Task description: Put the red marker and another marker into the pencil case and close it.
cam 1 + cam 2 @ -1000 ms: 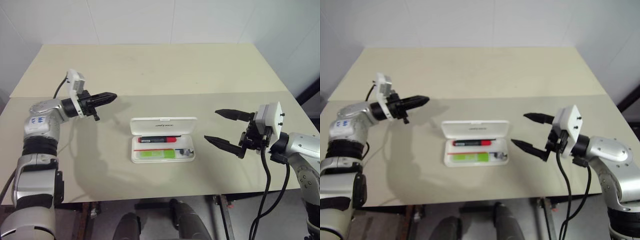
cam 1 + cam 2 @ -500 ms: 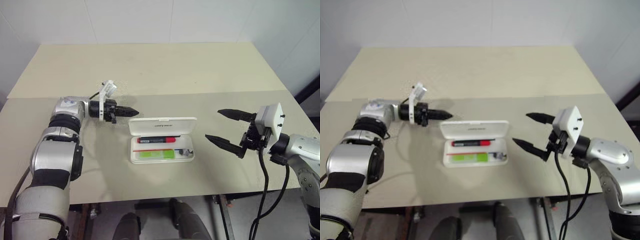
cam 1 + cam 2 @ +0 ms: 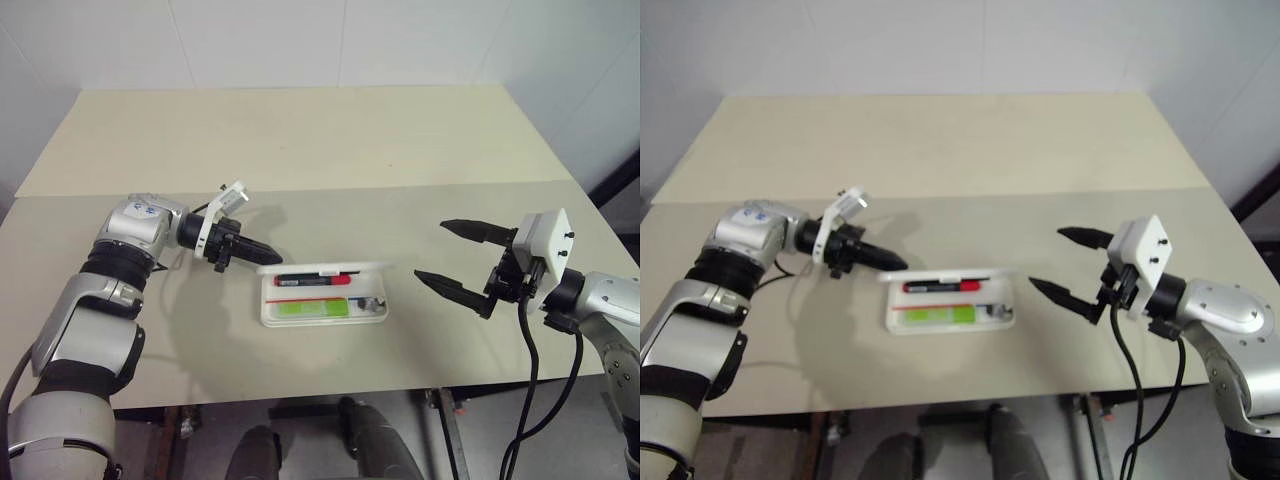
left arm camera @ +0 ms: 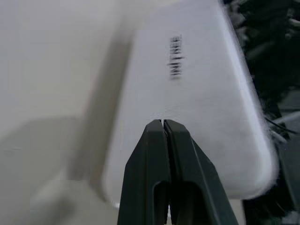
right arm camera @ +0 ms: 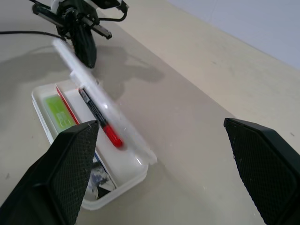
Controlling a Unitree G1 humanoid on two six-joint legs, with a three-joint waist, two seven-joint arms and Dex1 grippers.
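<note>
Left eye view, counter (image 3: 330,150): beige top, carrying the pencil case near its front middle.
Left eye view, pencil case (image 3: 324,303): white tray with its lid tipped partway over the tray, seen nearly edge-on.
Left eye view, red marker (image 3: 313,280): lies lengthwise in the rear half of the tray, just under the lid edge, red cap toward the robot's right.
Left eye view, another marker (image 3: 313,309): lime-green highlighter, lies in the front half of the tray, parallel to the red marker.
Left eye view, left gripper (image 3: 270,256): fingers pressed together into one point, empty, tip at the rear left corner of the lid.
Left eye view, right gripper (image 3: 452,254): fingers spread wide, holding nothing, above the counter and well apart from the case on its right side.
Right eye view: same layout; tray contents and both grippers appear as above.
Left wrist view, lid: white outer face with small dark lettering fills the area past the closed fingertips (image 4: 162,124); contact with the lid cannot be confirmed.
Right wrist view, case: lid stands tilted over the tray; the red marker sits under it, the green highlighter beside it toward the tray's far wall.
Right wrist view, fingers (image 5: 70,159): wide apart, nothing between them.
</note>
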